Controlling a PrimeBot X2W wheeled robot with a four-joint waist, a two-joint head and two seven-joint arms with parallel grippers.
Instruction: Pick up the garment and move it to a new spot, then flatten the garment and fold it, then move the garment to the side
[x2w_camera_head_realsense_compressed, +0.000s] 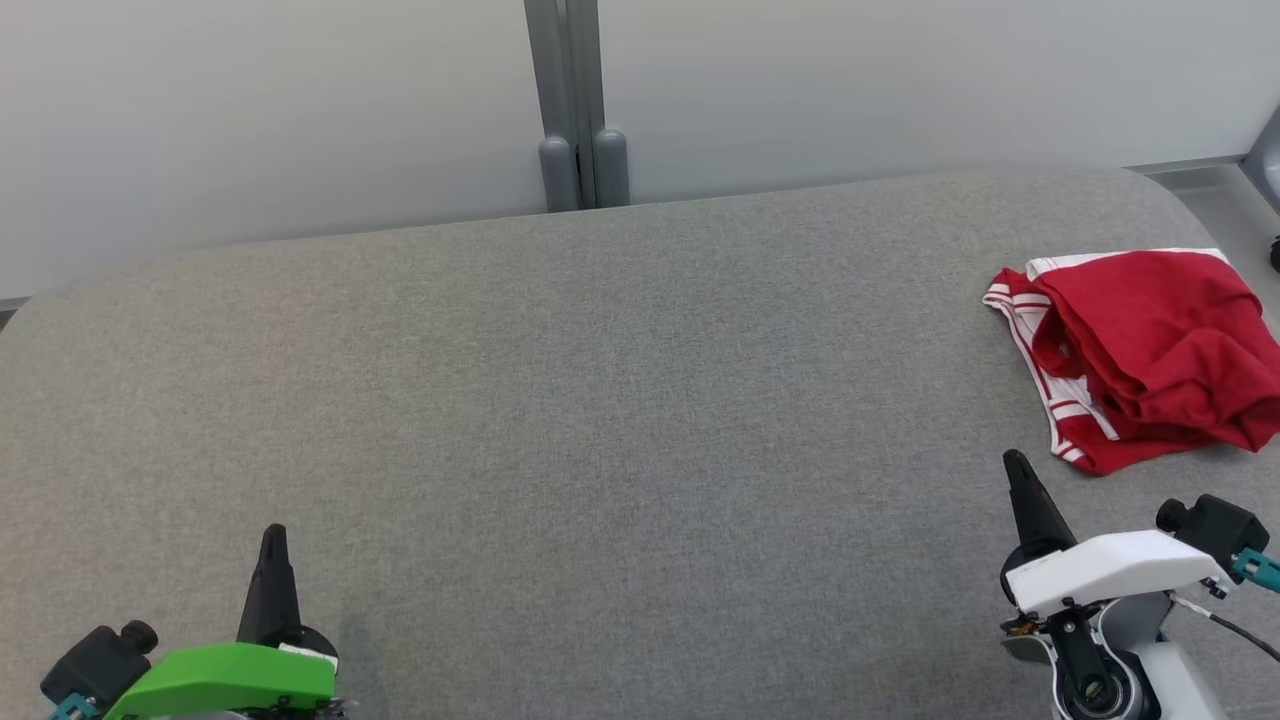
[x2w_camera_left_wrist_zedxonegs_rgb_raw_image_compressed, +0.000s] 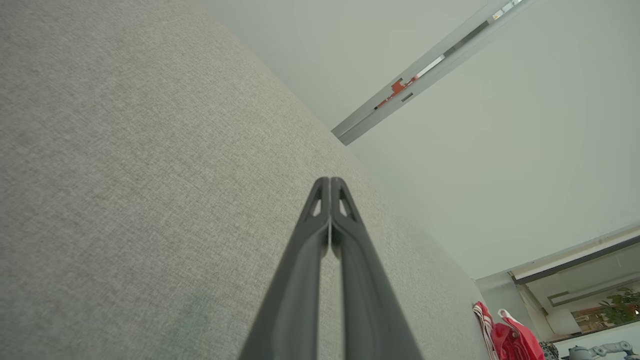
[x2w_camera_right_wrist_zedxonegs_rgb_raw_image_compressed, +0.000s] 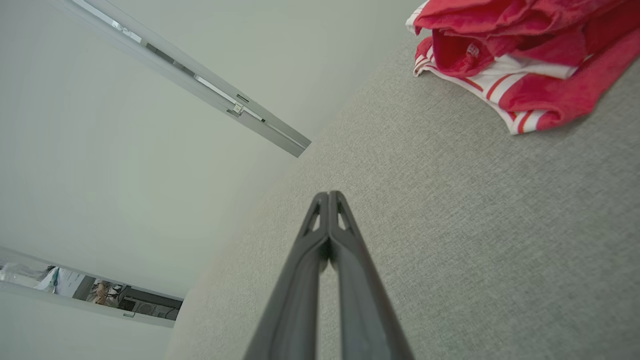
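A red garment (x2w_camera_head_realsense_compressed: 1150, 350) with white striped trim lies crumpled at the far right of the grey fabric surface (x2w_camera_head_realsense_compressed: 600, 400). In the right wrist view the garment (x2w_camera_right_wrist_zedxonegs_rgb_raw_image_compressed: 525, 55) sits at the top right, beyond the fingertips. In the left wrist view the garment (x2w_camera_left_wrist_zedxonegs_rgb_raw_image_compressed: 507, 337) shows small at the bottom right. My right gripper (x2w_camera_head_realsense_compressed: 1018, 462) is shut and empty, just short of the garment's near edge. At the lower left my left gripper (x2w_camera_head_realsense_compressed: 274, 533) is shut with nothing in it, far from the garment. Both wrist views show fingertips pressed together: left gripper (x2w_camera_left_wrist_zedxonegs_rgb_raw_image_compressed: 330, 181), right gripper (x2w_camera_right_wrist_zedxonegs_rgb_raw_image_compressed: 329, 195).
A pale wall (x2w_camera_head_realsense_compressed: 300, 120) with a grey vertical post (x2w_camera_head_realsense_compressed: 575, 100) runs behind the surface's far edge. The surface's right rounded corner (x2w_camera_head_realsense_compressed: 1180, 200) lies just past the garment, with floor beyond.
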